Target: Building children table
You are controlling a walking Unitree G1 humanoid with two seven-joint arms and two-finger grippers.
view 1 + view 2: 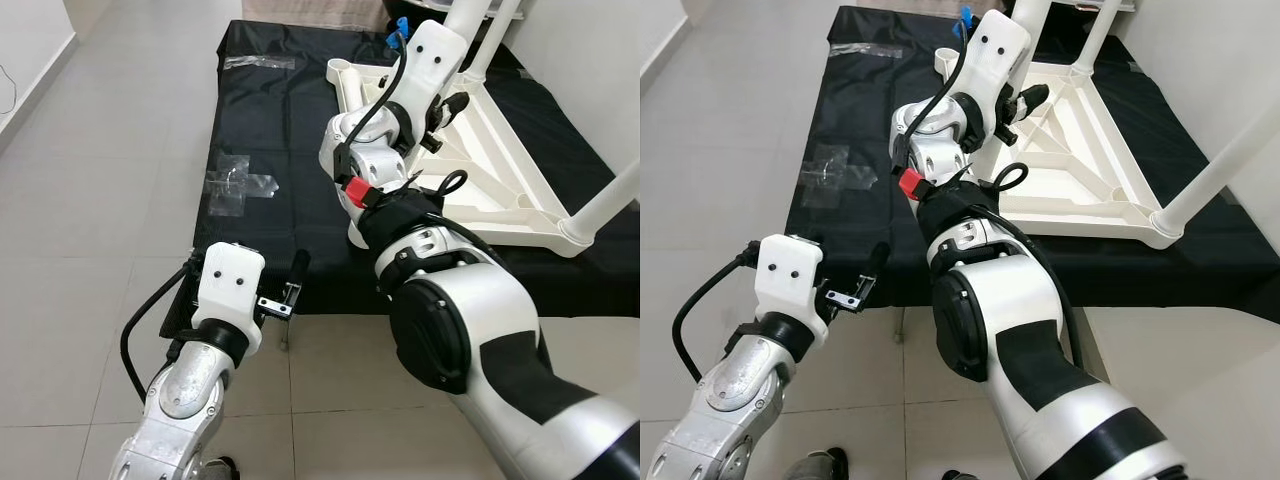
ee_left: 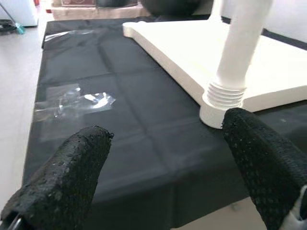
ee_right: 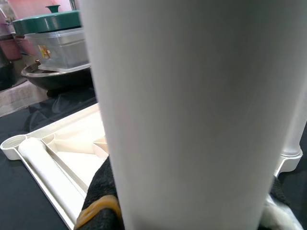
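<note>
1. Fingers of the left gripper [image 1: 290,290] stand spread and grasp nothing in the left eye view, hovering over the near edge of the black sheet [image 1: 270,120] on the table. The right gripper [image 1: 440,105] is raised beside the upturned tabletop [image 1: 490,180], close against a white leg [image 1: 462,25].

2. Right eye view: the tabletop [image 1: 1080,170] lies underside up, moulded white plastic with stiffening ribs. Three legs appear fitted: one upright at the far end, two [image 1: 1225,165] in the near corner sockets. The round socket [image 1: 946,58] at the far left corner looks empty, so by my judgement one leg is left to fit.

3. Left wrist view: textured black fingertips [image 2: 72,177] sit wide apart, released. Beyond them a smooth white tubular leg [image 2: 240,43] screws into a threaded collar on the tabletop. Crumpled clear plastic wrap [image 2: 76,100] lies on the matte, creased sheet.

4. Right wrist view: a smooth white leg [image 3: 192,115] stands between the black fingers, which appear clenched on it. Another loose leg [image 3: 48,167] seems to lie on the ribbed underside. A green-lidded container [image 3: 53,36] stands beyond.
</note>
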